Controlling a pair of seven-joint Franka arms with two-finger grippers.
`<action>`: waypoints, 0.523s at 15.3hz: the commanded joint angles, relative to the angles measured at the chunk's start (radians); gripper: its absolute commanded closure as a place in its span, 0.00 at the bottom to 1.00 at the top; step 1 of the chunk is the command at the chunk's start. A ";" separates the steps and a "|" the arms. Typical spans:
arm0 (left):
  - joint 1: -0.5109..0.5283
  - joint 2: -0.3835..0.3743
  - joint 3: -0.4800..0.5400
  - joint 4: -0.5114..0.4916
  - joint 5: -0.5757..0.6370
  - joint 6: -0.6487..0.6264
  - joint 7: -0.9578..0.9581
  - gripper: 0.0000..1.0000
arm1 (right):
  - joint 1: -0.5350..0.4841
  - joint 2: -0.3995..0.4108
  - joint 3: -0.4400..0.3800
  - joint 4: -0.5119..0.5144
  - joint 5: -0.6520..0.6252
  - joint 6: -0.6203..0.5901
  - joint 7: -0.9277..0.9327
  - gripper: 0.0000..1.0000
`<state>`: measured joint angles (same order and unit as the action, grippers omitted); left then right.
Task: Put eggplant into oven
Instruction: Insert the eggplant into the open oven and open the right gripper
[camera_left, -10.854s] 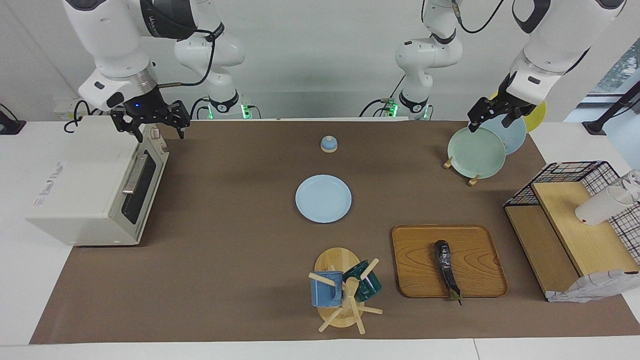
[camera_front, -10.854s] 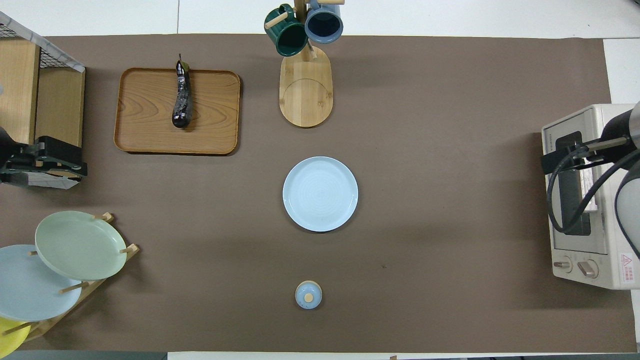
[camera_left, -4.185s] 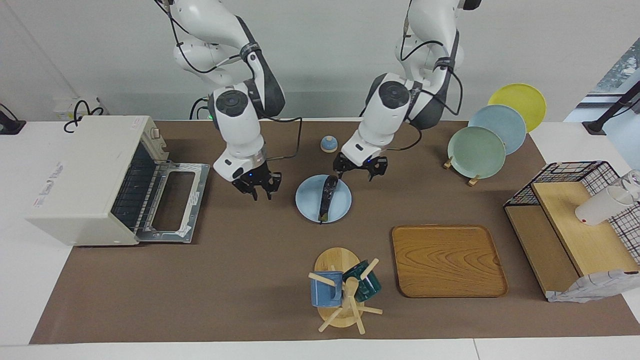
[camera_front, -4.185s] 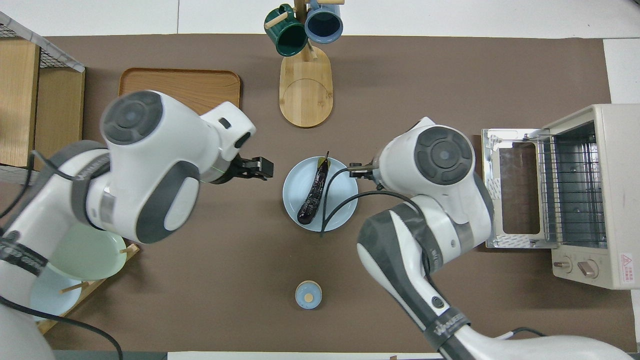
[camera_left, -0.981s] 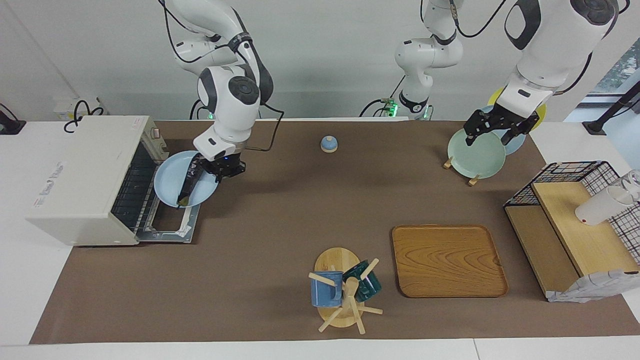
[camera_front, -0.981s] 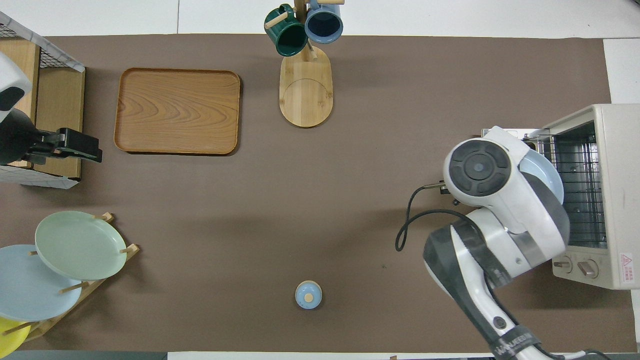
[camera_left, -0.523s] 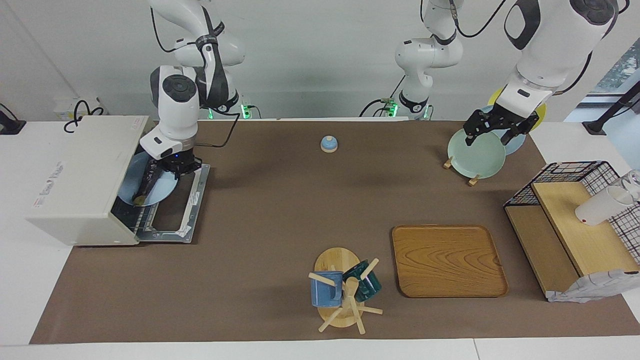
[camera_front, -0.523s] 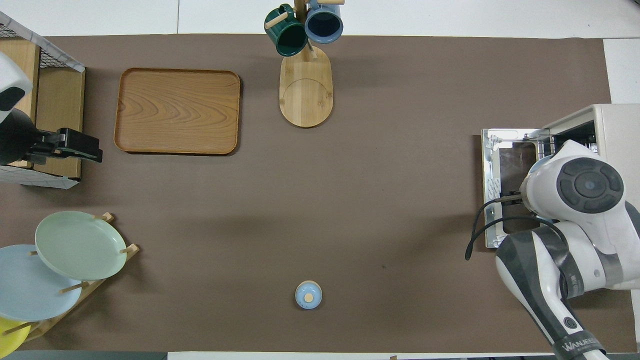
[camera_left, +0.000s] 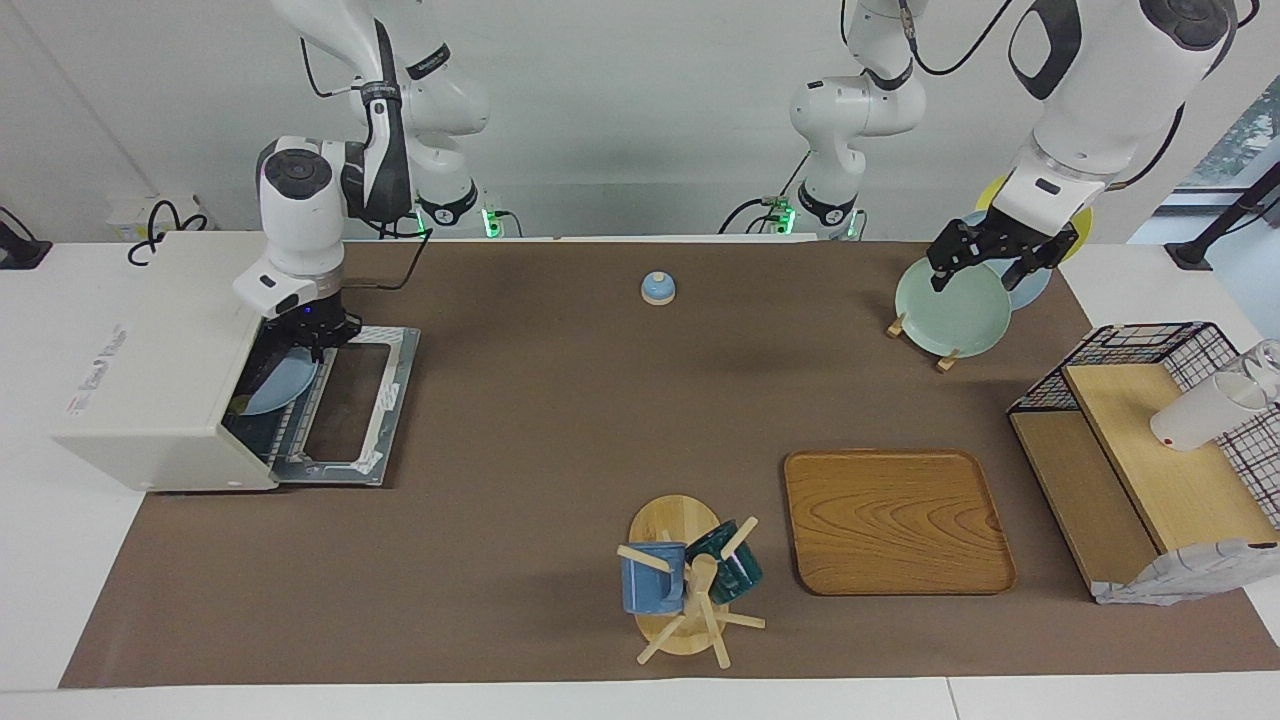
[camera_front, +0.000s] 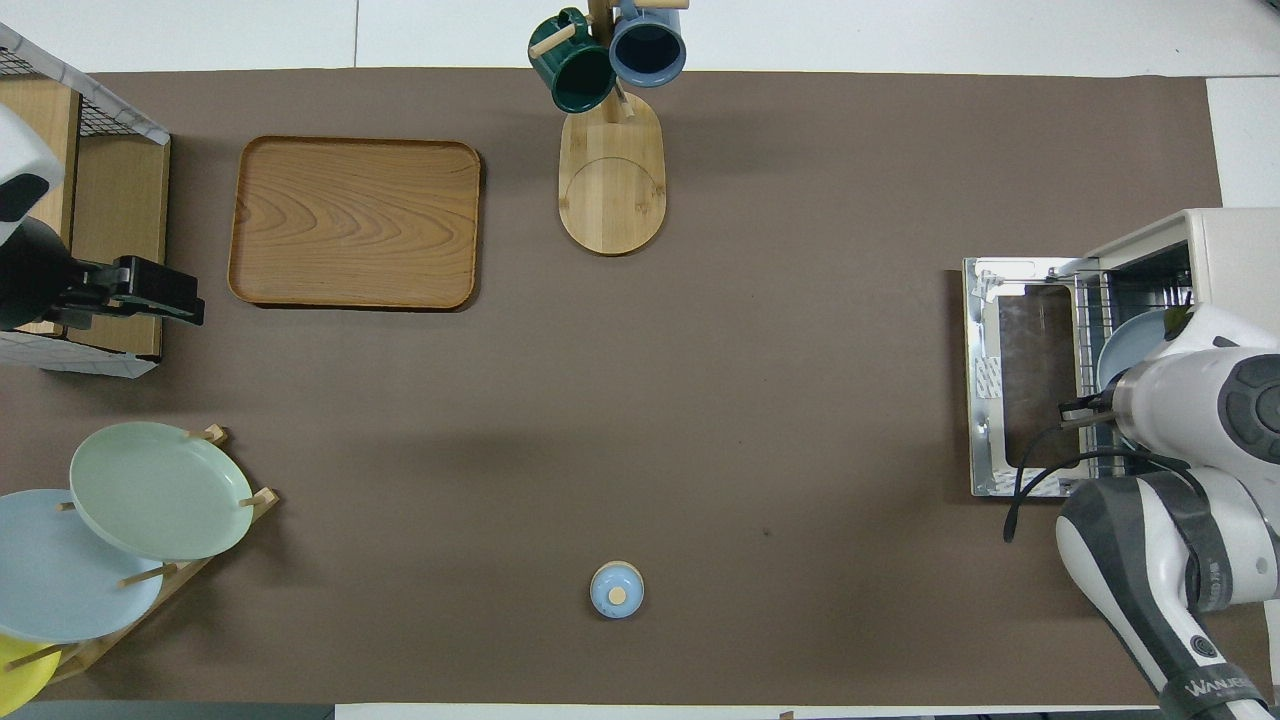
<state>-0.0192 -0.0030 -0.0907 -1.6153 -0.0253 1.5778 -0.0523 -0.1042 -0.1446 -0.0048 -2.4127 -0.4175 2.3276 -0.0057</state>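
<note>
The off-white oven (camera_left: 160, 350) (camera_front: 1235, 235) stands at the right arm's end of the table, its door (camera_left: 345, 400) (camera_front: 1020, 375) dropped open. My right gripper (camera_left: 312, 338) is over the door at the oven's mouth, shut on the rim of a light blue plate (camera_left: 280, 385) (camera_front: 1125, 350). Most of that plate is inside on the wire rack. The eggplant lies on the plate, almost all hidden by the oven's top and my arm; only its greenish stem tip (camera_left: 238, 405) (camera_front: 1182, 318) shows. My left gripper (camera_left: 985, 268) (camera_front: 165, 297) waits open over the left arm's end of the table.
A plate rack (camera_left: 950, 305) with three plates and a wire shelf (camera_left: 1150, 430) stand at the left arm's end. A wooden tray (camera_left: 895, 520) and a mug tree (camera_left: 690, 580) lie farther from the robots. A small blue knobbed lid (camera_left: 657, 288) sits near the robots.
The right gripper has carried the plate with the eggplant from above the door into the oven's opening. The left arm has not moved.
</note>
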 joint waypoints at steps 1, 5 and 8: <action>0.007 -0.015 -0.004 -0.009 0.016 -0.005 -0.006 0.00 | -0.015 -0.013 0.011 -0.025 0.003 0.019 -0.011 1.00; 0.007 -0.015 -0.004 -0.009 0.016 -0.007 -0.006 0.00 | -0.008 0.020 0.011 -0.022 0.062 0.050 -0.013 1.00; 0.007 -0.015 -0.004 -0.009 0.016 -0.007 -0.006 0.00 | 0.003 0.028 0.011 -0.013 0.062 0.062 -0.016 0.97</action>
<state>-0.0191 -0.0030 -0.0907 -1.6153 -0.0253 1.5777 -0.0523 -0.1012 -0.1323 0.0005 -2.4176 -0.3789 2.3695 -0.0057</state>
